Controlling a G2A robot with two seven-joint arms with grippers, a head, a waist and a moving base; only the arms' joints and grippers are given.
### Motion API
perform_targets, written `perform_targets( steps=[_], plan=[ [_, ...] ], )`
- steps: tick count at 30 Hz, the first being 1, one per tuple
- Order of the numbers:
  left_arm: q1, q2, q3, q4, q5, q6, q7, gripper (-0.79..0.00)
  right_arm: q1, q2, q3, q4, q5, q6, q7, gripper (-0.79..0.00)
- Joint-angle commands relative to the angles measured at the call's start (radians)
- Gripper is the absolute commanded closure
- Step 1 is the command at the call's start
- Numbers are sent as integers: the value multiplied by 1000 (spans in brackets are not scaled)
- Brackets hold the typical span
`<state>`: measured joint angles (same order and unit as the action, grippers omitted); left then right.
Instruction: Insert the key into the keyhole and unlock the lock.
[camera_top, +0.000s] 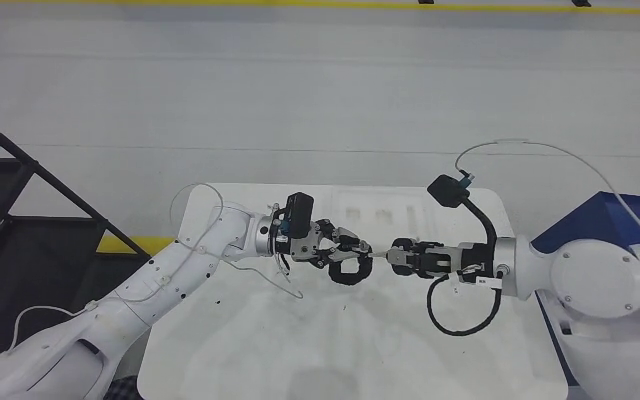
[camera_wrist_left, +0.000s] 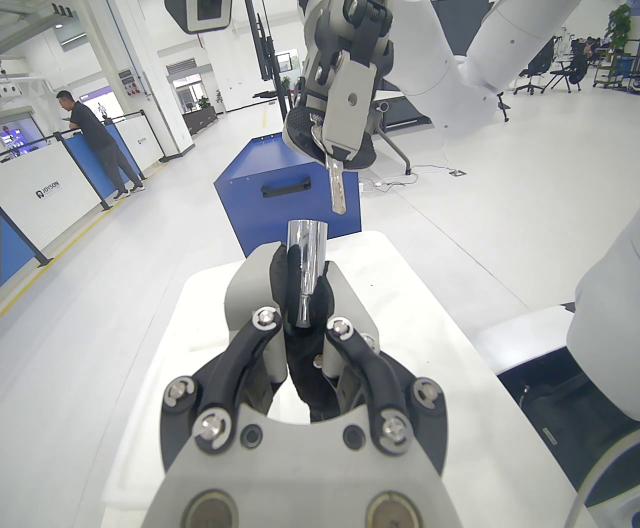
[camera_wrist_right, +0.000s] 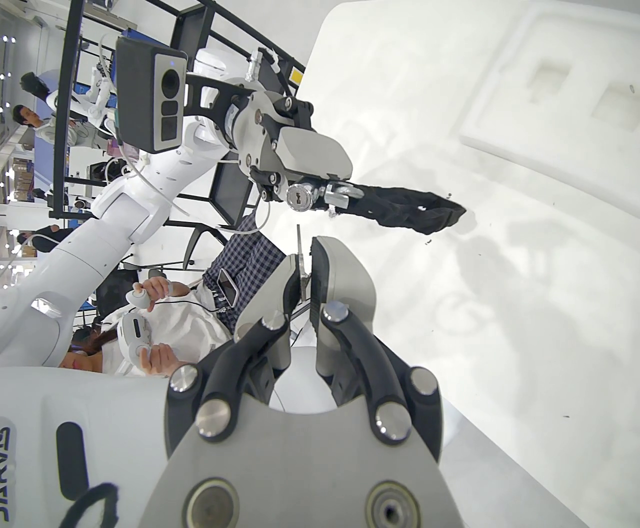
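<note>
White tabletop (camera_top: 300, 350) beneath | left gripper (camera_top: 352, 258) clamped on chrome lock (camera_wrist_left: 306, 265), likely slick, heavy | right gripper (camera_wrist_right: 306, 265) pinches key (camera_wrist_left: 336, 182) by its head: thin, stiff, light, may twist | tip just short of keyhole (camera_wrist_right: 298, 196)

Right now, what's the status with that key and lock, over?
Left gripper shut on lock. Right gripper shut on key. Key tip short of keyhole, not in yet. Nothing between them.

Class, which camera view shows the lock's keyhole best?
The right wrist view: the keyhole faces that camera. The left wrist view shows the lock side-on, keyhole turned away; the top view shows it too small.
</note>
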<state>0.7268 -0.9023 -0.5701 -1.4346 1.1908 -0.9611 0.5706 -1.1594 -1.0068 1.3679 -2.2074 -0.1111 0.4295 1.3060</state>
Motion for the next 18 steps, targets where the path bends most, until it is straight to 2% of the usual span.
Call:
perform_targets(
  steps=[1,5,10,18],
  plan=[
    [0,0,0,0,0,0,0,0,0,0,0,0,0,0,0,0],
    [3,0,-1,1,-1,6,-3,0,-26,2,-1,7,2,-6,-33,0],
    [33,-2,-27,-13,20,62,-24,0,-21,16,0,-53,-84,32,11,0],
    [46,-17,-21,-17,267,135,155,0,0,34,-59,-143,-245,58,27,0]
  ],
)
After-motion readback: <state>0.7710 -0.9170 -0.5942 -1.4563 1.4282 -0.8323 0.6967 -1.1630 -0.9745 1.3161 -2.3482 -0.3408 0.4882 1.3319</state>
